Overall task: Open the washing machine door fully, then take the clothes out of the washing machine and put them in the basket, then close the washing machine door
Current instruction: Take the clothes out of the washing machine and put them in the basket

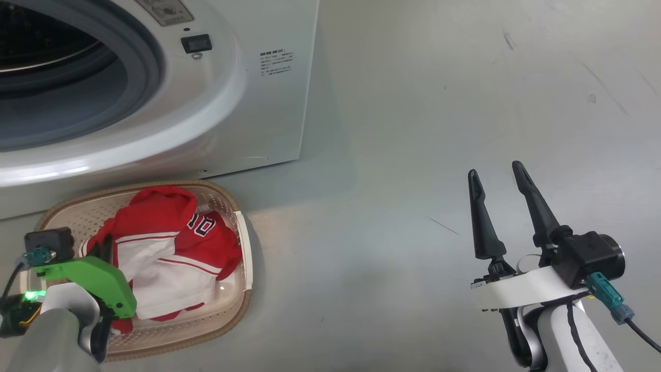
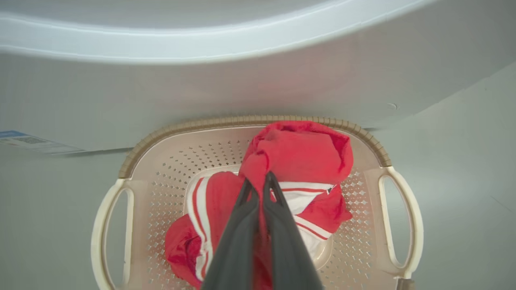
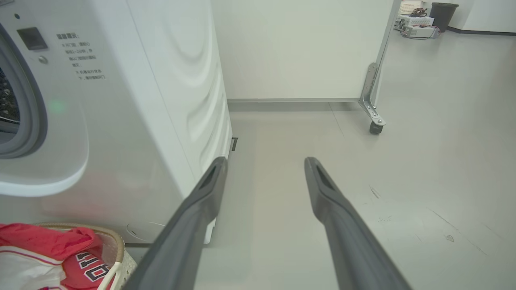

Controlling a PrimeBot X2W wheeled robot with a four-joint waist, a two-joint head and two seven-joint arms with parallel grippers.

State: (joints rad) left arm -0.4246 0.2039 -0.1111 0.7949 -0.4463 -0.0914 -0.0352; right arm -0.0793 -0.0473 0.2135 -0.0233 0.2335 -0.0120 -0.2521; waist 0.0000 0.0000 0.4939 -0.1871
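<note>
Against the washing machine's (image 1: 268,113) front, below its open mouth, the basket (image 1: 247,258) sits for a short drop. The clothes (image 1: 170,248) lie crumpled inside, their long axis running from near rim to far rim. The left gripper (image 2: 259,178) is clamped on a red fold, and the right gripper (image 1: 494,169) hangs spread over the floor.

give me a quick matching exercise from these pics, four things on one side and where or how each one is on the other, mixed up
Column one
1. clothes
2. basket
3. left gripper
4. right gripper

Column two
A. open above the bare floor, nothing between its fingers
B. shut on a fold of red fabric
C. standing on the floor in front of the washing machine
D. heaped inside the basket

Pairs: 1-D, 2-C, 3-B, 4-A
</note>
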